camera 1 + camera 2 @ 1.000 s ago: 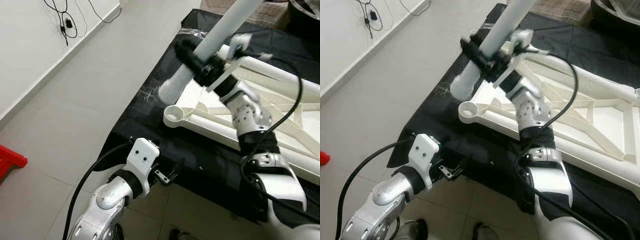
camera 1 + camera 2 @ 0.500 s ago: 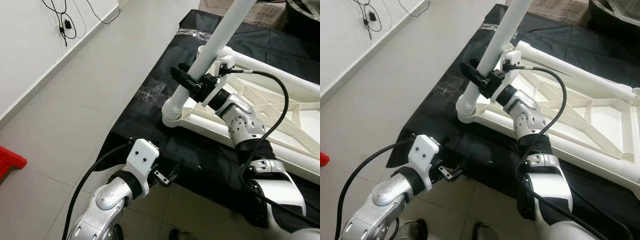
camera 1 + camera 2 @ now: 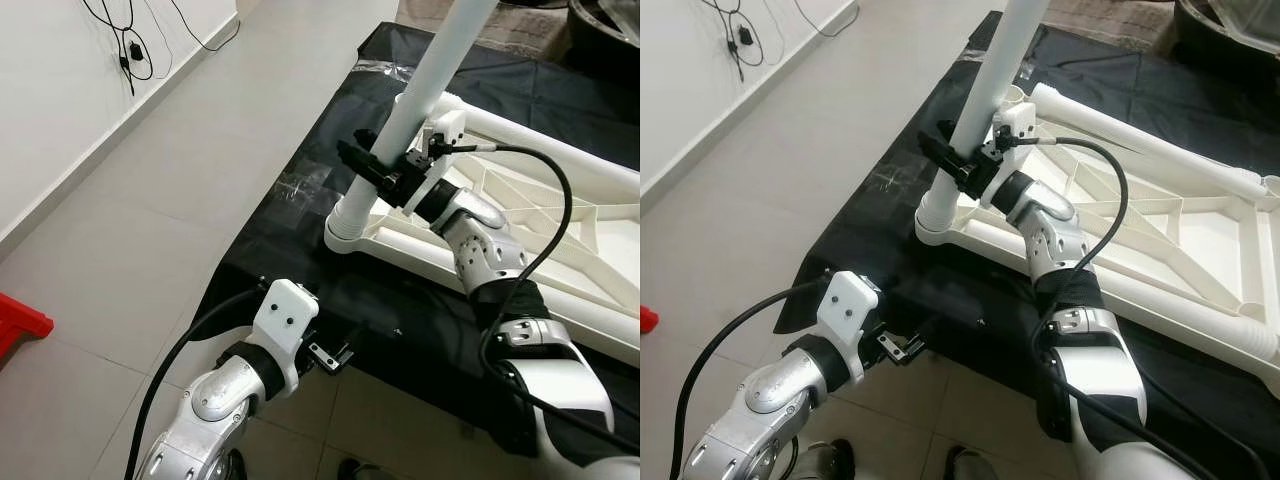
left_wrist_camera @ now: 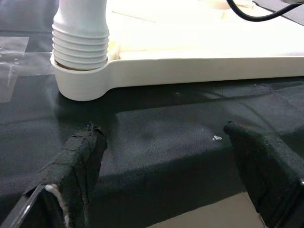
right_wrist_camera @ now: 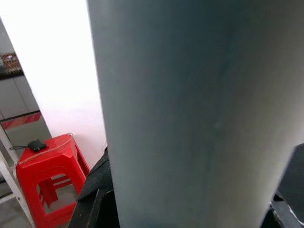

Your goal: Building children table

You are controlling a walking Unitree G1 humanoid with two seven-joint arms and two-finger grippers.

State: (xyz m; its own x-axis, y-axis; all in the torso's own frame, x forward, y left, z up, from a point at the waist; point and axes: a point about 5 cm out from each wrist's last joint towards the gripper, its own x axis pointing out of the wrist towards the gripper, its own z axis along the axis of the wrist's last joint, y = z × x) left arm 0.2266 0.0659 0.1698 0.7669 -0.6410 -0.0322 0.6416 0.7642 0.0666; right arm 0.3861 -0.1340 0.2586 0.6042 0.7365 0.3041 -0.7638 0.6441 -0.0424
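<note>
We're in a plain home room: pale tiled floor, white wall with loose black cables hanging, a red plastic stool, and a low surface draped in black cloth.

Bystanders on a pale tiled floor

A red plastic stool stands by the white wall; black cables trail down that wall; black cloth covers the low surface.

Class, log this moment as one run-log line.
right gripper: shut on table leg | leg: threaded end in tabletop corner socket | left gripper: open, idle
</note>
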